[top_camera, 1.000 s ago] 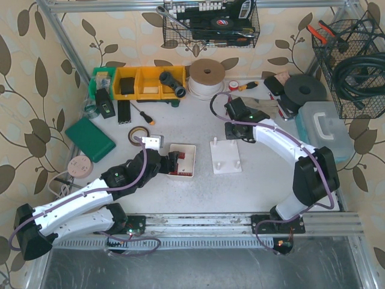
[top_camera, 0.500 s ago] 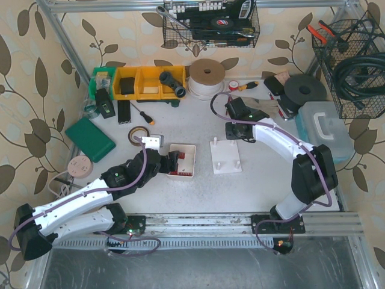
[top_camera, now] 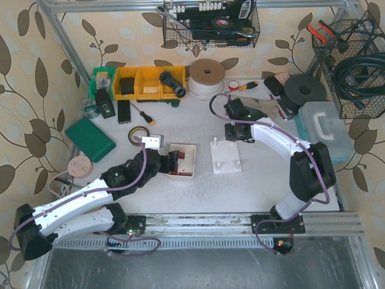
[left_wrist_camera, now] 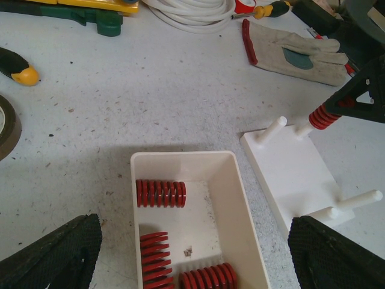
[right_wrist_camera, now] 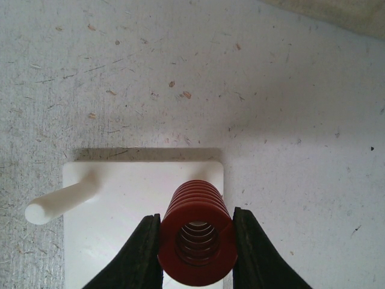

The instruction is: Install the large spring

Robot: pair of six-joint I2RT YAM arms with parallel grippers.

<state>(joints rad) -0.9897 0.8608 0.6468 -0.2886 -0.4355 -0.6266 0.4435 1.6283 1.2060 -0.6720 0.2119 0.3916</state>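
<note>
Since the earlier view the right arm (top_camera: 278,136) has swung its elbow slightly toward the peg base (right_wrist_camera: 114,241); the right gripper (right_wrist_camera: 197,244) clamps the flanks of the large spring (right_wrist_camera: 197,226), held over a far corner of that base. Beside the base, the left gripper (left_wrist_camera: 192,256) hangs wide and empty above the spring tray (left_wrist_camera: 239,198). Stiff, light and round-sided by appearance, the spring suits a mid-coil hold, bore free.

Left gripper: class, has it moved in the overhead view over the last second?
No. The left gripper sits at the same spot over the left edge of the white tray as before, its jaws open.
</note>
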